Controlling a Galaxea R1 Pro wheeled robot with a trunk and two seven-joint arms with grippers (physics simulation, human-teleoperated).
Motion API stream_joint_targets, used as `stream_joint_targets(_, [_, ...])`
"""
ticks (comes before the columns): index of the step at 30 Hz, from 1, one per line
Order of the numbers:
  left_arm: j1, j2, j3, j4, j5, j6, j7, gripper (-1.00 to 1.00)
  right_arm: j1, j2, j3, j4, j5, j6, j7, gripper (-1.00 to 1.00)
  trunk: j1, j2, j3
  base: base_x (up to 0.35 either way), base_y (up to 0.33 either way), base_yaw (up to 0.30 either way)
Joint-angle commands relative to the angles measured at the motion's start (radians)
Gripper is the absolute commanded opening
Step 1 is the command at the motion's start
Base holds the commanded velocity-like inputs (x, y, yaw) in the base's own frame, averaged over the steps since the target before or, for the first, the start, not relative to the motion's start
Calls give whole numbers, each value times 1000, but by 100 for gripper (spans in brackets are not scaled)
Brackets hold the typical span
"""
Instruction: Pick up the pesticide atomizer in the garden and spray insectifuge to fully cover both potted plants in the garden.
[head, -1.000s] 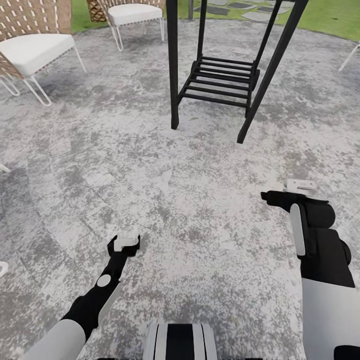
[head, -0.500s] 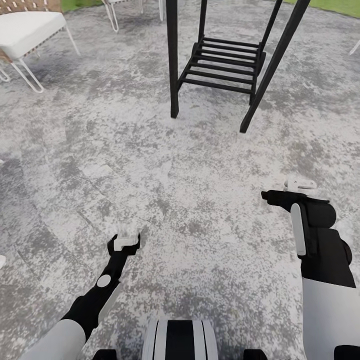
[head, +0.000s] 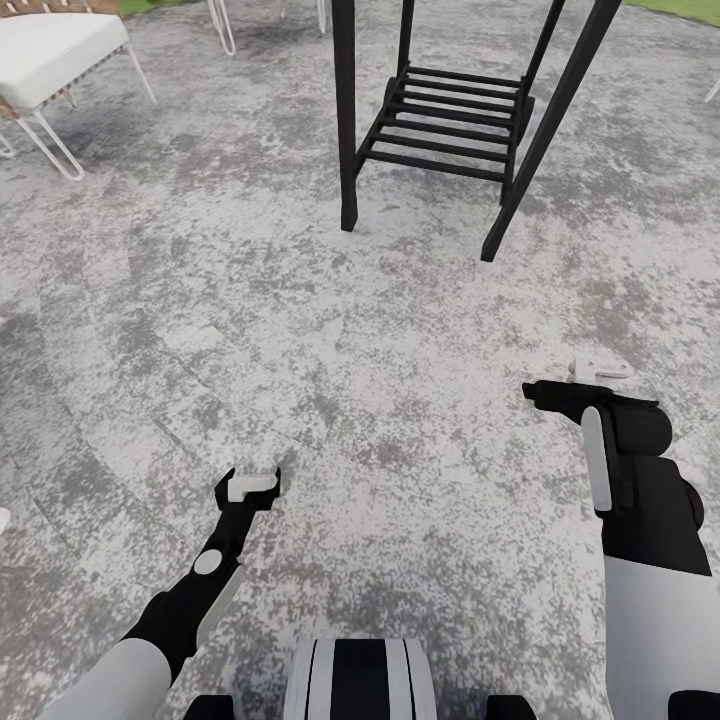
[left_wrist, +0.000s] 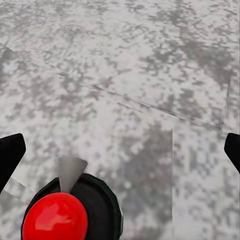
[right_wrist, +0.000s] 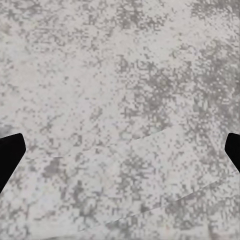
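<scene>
With both pincers spread wide, left pincer (head: 248, 487) has the pesticide atomizer (left_wrist: 65, 212) right under its camera, red tip up and off-centre toward one finger. Can't tell if it's standing on the patio (head: 400, 330). Risk: closing off-centre could tip it over. Right pincer (head: 590, 375) is empty. Open stone ahead, then the black slatted stand (head: 445, 130); white chair (head: 50, 60) far left.

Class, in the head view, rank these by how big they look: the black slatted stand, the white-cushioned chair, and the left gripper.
1. black slatted stand
2. white-cushioned chair, partly cut off by the frame, so its full size is unsure
3. left gripper, smallest despite being nearest
</scene>
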Motion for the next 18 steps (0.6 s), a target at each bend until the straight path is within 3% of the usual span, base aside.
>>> stream_joint_targets(1, [-1,2,-8,0,10,-4,8,100,-1,0,1,-1,0,5,-3,100,0,0,-4,0,0,0])
stream_joint_targets(18, [-1,3,0,0,10,-4,8,100,0,0,1,-1,0,5,-3,100,8,-4,-70,0,0,0])
